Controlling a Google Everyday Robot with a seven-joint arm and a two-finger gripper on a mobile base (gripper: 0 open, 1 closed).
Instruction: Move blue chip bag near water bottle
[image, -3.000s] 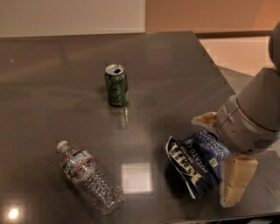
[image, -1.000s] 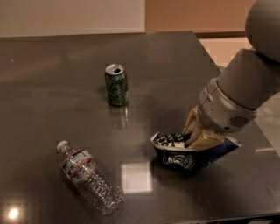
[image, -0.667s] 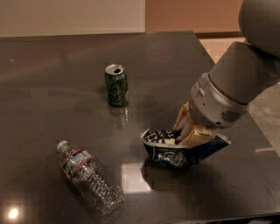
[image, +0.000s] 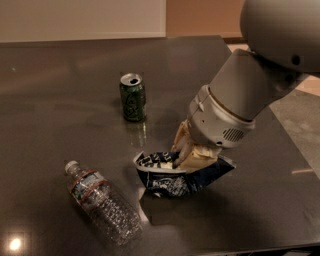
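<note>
While your gripper (image: 186, 150) was clenched on the top edge of the crumpled dark-blue foil chip bag (image: 175, 184), on the dark surface (image: 60, 75) near the clear ribbed plastic water bottle (image: 102, 202), its light, soft, slippery foil likely needed that firm rim pinch.

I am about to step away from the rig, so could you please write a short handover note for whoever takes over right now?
Gripper: low over the table, shut on the top edge of the blue chip bag.
Blue chip bag: crumpled, pinched at its top, its bottom at or just above the table.
Water bottle: lying on its side near the front edge, with a gap between it and the bag.
Green soda can: upright, farther back.
Done: bag grasped.
Left: bring the bag beside the bottle, then release.
</note>
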